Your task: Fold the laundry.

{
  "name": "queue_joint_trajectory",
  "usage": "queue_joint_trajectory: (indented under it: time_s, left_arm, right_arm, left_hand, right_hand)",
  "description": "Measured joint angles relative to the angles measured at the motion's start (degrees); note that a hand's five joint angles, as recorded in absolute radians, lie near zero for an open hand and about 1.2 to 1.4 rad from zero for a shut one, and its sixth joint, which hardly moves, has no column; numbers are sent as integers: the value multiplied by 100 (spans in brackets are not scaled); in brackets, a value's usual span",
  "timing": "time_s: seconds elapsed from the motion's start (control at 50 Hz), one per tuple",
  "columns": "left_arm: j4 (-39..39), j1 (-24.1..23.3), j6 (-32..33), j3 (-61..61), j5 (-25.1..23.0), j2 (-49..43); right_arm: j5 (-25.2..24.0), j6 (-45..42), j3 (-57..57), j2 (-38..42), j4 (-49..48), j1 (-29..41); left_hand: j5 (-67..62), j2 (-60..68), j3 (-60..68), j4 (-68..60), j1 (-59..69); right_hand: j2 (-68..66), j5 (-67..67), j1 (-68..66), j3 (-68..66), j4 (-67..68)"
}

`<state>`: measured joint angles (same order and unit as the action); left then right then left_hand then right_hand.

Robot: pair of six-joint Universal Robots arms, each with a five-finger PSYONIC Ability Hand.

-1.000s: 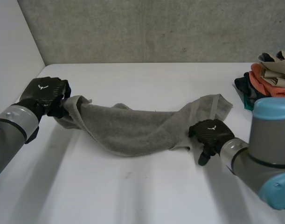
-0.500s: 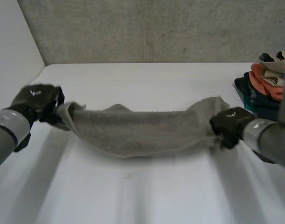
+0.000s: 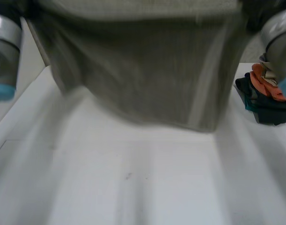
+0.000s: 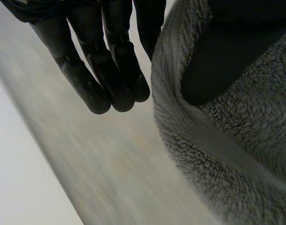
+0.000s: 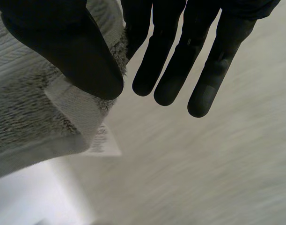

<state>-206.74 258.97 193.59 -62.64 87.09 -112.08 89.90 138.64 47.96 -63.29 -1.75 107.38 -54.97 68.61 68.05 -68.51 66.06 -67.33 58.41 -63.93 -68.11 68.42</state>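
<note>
Towel (image 3: 143,70) held up at both ends: in the left wrist view the left hand (image 4: 105,61) pinches its thick fleecy edge, the thumb pressed into the pile against the side of otherwise straight fingers (image 4: 126,75). The cloth falls away beyond the thumb and covers the rest of the grip.

In the right wrist view the right hand (image 5: 180,61) pinches a hemmed corner in the same way, thumb on the cloth and fingers (image 5: 154,65) straight beside it. A small white label (image 5: 104,140) hangs under the thumb.

In the head view the left arm (image 3: 4,42) stands at 10 o'clock and the right arm (image 3: 279,37) at 2 o'clock. The grey sheet hangs spread between them, its upper edge sagging. Whether its lower hem touches the white counter (image 3: 133,187) cannot be told. At 3 o'clock a pile of clothes (image 3: 262,96) sits partly behind the right arm.
</note>
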Motion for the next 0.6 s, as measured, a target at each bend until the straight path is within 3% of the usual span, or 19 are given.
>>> queue_joint_trajectory:
  time_s: [0.08,0.14,0.36,0.6]
  left_arm:
    - [-1025,67,-462,-81,350,169]
    - [-1418,119,-669,-386,515,219]
    - [-1421,234,-670,-2261,157,36]
    - [-1229,481,-74,-4115,-173,-644]
  right_arm:
    - [-198,207,337,-402,-1229,-33]
    - [-454,285,679,-562,-1574,-49]
    - [-1068,292,1915,-106,-825,-17]
    - [-1106,-62,3249,961,-320,-93]
  left_hand:
    - [0,0,0,0,0]
    - [0,0,0,0,0]
    - [-125,2,0,-1,0]
    - [-125,4,0,-3,0]
  right_hand:
    - [0,42,-21,0,1]
    - [0,51,-21,0,2]
    - [0,50,-21,0,7]
    - [0,51,-21,0,8]
